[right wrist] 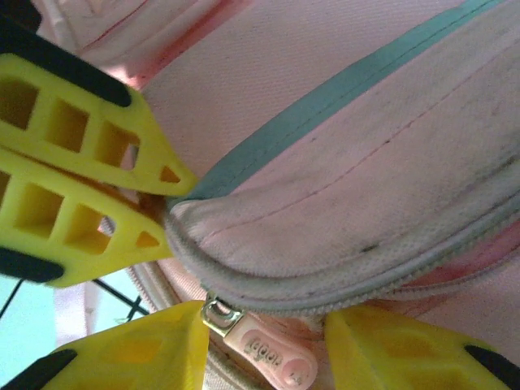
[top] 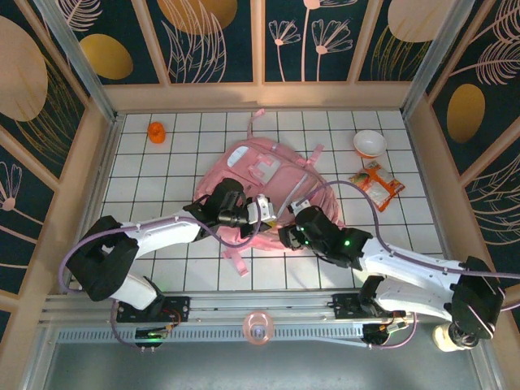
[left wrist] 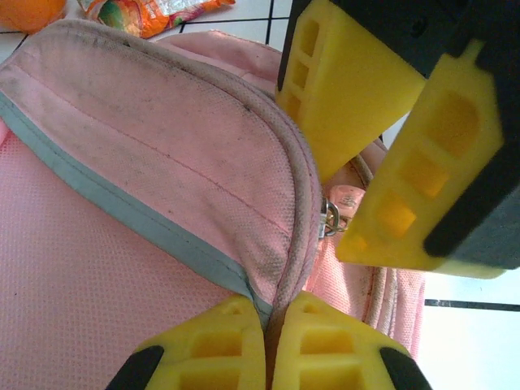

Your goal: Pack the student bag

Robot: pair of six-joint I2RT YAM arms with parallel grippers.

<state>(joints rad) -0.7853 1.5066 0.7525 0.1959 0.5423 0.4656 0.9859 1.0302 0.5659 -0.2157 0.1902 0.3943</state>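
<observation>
Main risk from here: my right gripper (right wrist: pixel 264 345) closes and misses the zipper pull (right wrist: pixel 268 357), or catches pull and fabric together — the pull sits loose between its fingertips and could swing out as they come in. Second risk: the left gripper (left wrist: pixel 268 325) loses its pinch on the flap edge (left wrist: pixel 284 268) once the right starts tugging; then the seam goes slack and the slider jams on the curve.

Left gripper: fully closed, fingertips clamped on the piped edge of the student bag (top: pixel 264 183) right at the corner of the flap.

Right gripper: part open, fingers either side of the pink pull, which hangs in the gap just below the zipper track. No firm contact that I can see — I judge it's straddling, not gripping.

The bag lies flat on the tiled table (top: pixel 162 162) just ahead of both grippers; they meet at its near edge, tips almost touching. Snack packet (top: pixel 376 183) well off to the right gripper's far side, not packed yet.
</observation>
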